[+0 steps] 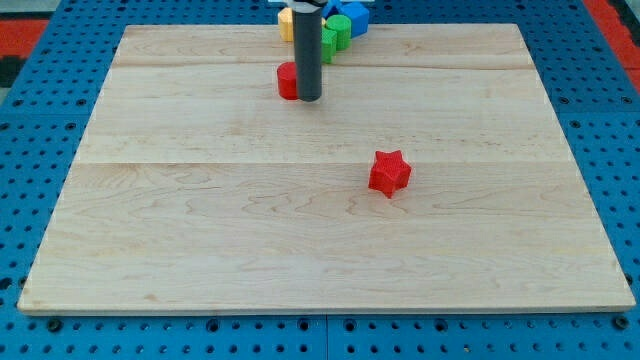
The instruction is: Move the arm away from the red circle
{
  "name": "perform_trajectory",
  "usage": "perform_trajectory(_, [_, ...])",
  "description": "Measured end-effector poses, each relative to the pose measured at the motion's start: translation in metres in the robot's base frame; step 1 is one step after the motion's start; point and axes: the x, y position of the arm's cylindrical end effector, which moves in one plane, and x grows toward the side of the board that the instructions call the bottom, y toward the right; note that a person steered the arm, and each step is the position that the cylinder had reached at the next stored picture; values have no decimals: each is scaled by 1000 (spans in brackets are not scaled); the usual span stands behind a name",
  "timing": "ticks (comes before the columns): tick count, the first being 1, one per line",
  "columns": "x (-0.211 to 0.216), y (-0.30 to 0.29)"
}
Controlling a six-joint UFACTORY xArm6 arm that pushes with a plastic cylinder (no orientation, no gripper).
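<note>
At the red circle's (287,80) three o'clock, touching, my tip (309,98) holds nothing; retreating toward nine o'clock would shove it.

Single view, high, angled down over board (200,250).

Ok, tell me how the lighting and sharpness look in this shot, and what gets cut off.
Camera view: even, soft light, no strong glare on the wooden board; the red star casts only a faint shadow; edges look sharp. My tip sits against the right side of the red circle, partly hiding it. The cluster of blocks is cropped by the view's top.
</note>
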Motion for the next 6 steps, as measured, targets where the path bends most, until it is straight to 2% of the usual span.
perform_trajectory(2, [-1,-52])
perform_trajectory(4, [-23,-67])
perform_trajectory(5, [-24,-92])
perform_trajectory(6, [-29,-85])
